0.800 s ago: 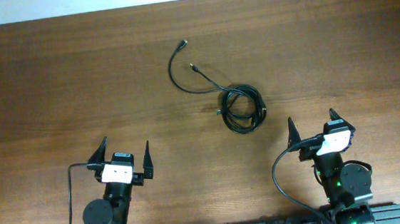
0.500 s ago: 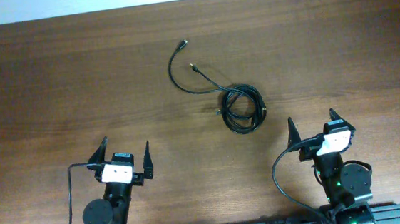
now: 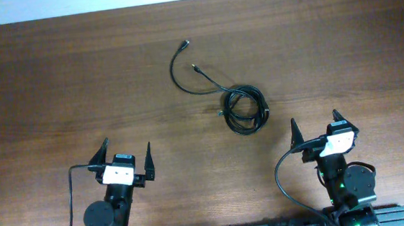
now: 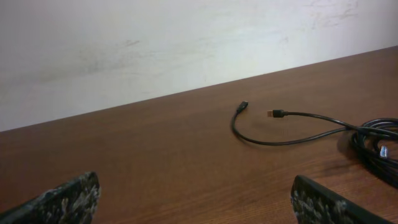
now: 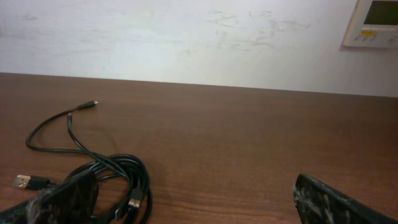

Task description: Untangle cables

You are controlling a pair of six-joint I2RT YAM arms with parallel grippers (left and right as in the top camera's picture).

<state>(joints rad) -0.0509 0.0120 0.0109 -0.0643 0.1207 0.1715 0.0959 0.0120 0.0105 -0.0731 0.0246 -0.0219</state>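
The cables (image 3: 244, 110) lie in a tangled black coil at the table's middle, with two loose ends curving up-left to small plugs (image 3: 186, 43). They show in the left wrist view (image 4: 292, 132) at the right and in the right wrist view (image 5: 118, 174) at lower left, with a metallic plug in the coil. My left gripper (image 3: 126, 159) is open and empty near the front left, far from the cables. My right gripper (image 3: 314, 127) is open and empty at the front right, a little below and right of the coil.
The wooden table (image 3: 55, 88) reaches back to a pale wall (image 4: 155, 37). A white wall panel (image 5: 376, 22) shows at the upper right of the right wrist view. Thick black arm wires (image 3: 70, 203) hang beside both arm bases.
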